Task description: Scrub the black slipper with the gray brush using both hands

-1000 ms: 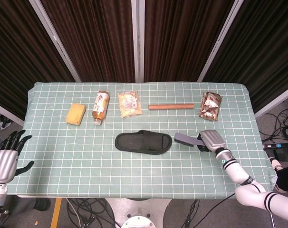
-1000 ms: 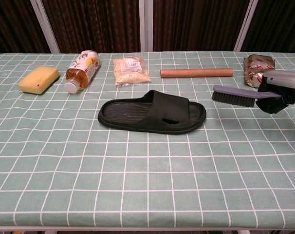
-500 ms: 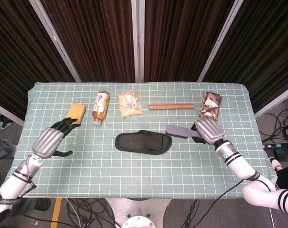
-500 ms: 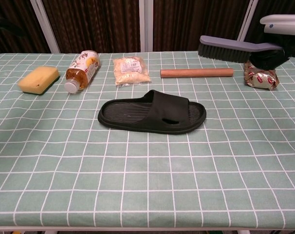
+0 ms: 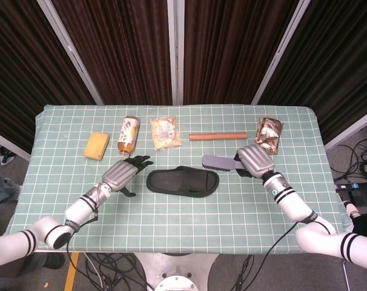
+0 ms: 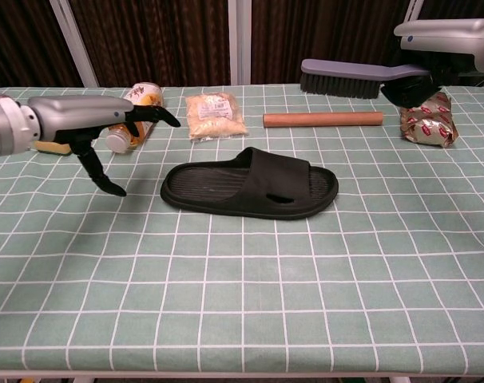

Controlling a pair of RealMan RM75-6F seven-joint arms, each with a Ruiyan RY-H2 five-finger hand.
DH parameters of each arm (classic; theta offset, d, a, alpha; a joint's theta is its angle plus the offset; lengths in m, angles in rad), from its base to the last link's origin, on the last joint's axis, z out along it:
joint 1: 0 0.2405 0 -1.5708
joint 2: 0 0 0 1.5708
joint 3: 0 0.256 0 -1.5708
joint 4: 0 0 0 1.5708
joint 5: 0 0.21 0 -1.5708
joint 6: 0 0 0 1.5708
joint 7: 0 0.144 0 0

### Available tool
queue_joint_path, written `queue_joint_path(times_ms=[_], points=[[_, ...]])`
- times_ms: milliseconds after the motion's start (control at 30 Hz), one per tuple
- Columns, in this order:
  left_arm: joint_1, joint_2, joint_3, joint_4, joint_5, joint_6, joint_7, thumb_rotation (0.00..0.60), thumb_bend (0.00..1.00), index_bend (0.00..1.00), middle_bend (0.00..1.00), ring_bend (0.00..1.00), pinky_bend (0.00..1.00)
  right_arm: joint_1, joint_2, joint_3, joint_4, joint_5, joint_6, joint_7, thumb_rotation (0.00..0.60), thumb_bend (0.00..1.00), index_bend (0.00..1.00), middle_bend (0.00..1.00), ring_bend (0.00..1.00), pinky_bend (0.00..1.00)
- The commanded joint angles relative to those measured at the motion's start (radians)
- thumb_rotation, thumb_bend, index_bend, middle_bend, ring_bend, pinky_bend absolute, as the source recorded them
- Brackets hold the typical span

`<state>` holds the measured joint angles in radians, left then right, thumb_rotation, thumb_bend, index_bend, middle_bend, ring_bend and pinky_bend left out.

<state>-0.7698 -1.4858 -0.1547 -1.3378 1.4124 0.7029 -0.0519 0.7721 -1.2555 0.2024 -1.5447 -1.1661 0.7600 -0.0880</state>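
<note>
The black slipper (image 5: pixel 183 182) is lying flat at the middle of the counter (image 5: pixel 171 230), its length running from 9 o'clock to 3 o'clock, the heel end pointing toward 9 and the strap end toward 3. The left robot hand (image 5: pixel 124 171) is hovering just beside the heel, at 9 o'clock from the slipper, apart from it; its fingers (image 6: pixel 150 116) are reaching out straight toward the slipper while the thumb is pointing down at the cloth, so it is spread wide and holding nothing. The right robot hand (image 5: pixel 254 160) is sitting at about 2 o'clock from the slipper and is gripping the handle of the gray brush (image 5: pixel 217 162). The brush is sticking out toward 9 o'clock, bristles down, raised off the counter in the chest view, its bristle end hanging near the slipper's strap end without touching it.

The slipper is looking matte black, with a ribbed footbed, a broad strap arching over the front and a small slot in the strap's side (image 6: pixel 283 197).

Along the far edge, from 10 o'clock to 2 o'clock, a yellow sponge (image 5: pixel 96 145), a bottle (image 5: pixel 128 137) on its side, a clear bag of food (image 5: pixel 165 133), a brown rod (image 5: pixel 218 136) and a shiny foil packet (image 5: pixel 267 134) are lying.
</note>
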Motion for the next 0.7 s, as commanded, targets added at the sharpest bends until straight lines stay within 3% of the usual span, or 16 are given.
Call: queue_joint_path(times_ms=[33,533,700], points=[[-0.034,-0.037,-0.016,0.030,-0.045,-0.034,0.030,0.600,0.11,0.13,0.11,0.08,0.21,0.006,-0.011,-0.006,0.010,0.003,-0.003,-0.006,0.600,0.61,1.00,1.00,0.97,1.00],[-0.141,-0.183,-0.027,0.161,-0.176,-0.117,0.107,0.600,0.11,0.14,0.12,0.08,0.22,0.020,-0.079,-0.034,0.066,0.002,-0.003,-0.006,0.600,0.61,1.00,1.00,0.97,1.00],[-0.160,-0.230,-0.029,0.210,-0.201,-0.118,0.114,0.600,0.11,0.20,0.19,0.13,0.27,0.029,-0.111,-0.041,0.093,-0.007,-0.009,-0.004,0.600,0.61,1.00,1.00,0.97,1.00]])
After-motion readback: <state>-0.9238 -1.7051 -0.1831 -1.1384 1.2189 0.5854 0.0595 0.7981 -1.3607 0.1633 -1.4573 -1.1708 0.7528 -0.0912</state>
